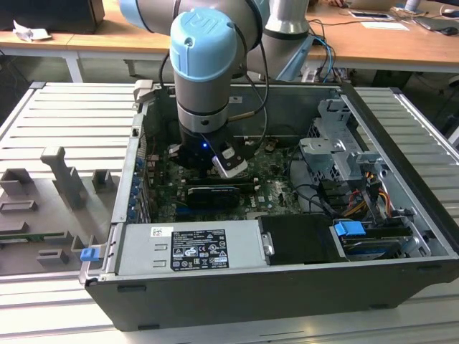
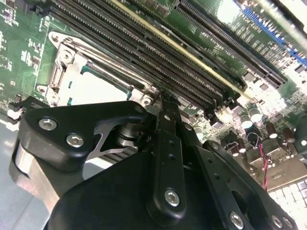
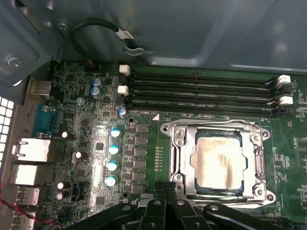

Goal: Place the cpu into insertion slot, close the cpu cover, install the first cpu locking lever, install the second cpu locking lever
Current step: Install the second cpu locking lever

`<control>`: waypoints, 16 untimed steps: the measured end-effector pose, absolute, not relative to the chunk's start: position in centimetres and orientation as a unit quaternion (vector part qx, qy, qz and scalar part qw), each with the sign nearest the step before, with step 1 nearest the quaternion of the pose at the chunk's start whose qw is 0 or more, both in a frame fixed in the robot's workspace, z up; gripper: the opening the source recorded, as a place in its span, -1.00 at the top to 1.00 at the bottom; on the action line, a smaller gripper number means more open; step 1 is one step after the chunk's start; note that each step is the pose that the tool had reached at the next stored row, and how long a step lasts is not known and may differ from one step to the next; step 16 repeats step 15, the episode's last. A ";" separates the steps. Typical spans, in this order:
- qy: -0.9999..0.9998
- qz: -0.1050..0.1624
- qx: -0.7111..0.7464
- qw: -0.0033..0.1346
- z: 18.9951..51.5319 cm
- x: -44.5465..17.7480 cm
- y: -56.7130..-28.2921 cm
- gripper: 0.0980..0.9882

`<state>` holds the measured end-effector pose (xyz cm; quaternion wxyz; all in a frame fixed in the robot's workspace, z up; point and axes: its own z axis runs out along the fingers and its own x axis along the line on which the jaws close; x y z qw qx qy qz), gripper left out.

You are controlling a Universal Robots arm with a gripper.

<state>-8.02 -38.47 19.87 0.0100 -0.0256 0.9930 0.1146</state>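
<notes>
First wrist view: tool (image 3: 165,189) pressed together beside cpu cover (image 3: 184,158), which hides cpu (image 3: 217,163) edges.

One pale silver-beige square cpu (image 3: 218,163) sat under one silvery metal cpu cover (image 3: 179,158). Beside that cover ran four long black memory slots (image 3: 201,91), and on its other side stood four blue-topped round capacitors (image 3: 114,157) in a row. One black claw (image 3: 165,189) showed just beside the cover.

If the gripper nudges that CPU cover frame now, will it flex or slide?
The cpu cover looks like stiff stamped metal lying flat around the cpu, so flexing seems unlikely. Screws at its corners suggest it won't slide. The gripper sits by its edge.
</notes>
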 end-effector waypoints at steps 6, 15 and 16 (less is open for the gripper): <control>0.993 0.115 -0.026 0.010 20.5 -8.0 -38.5 0.98; 0.993 0.115 -0.026 0.010 21.5 -8.0 -38.5 0.98; 0.993 0.115 -0.026 0.010 21.5 -8.0 -38.5 0.98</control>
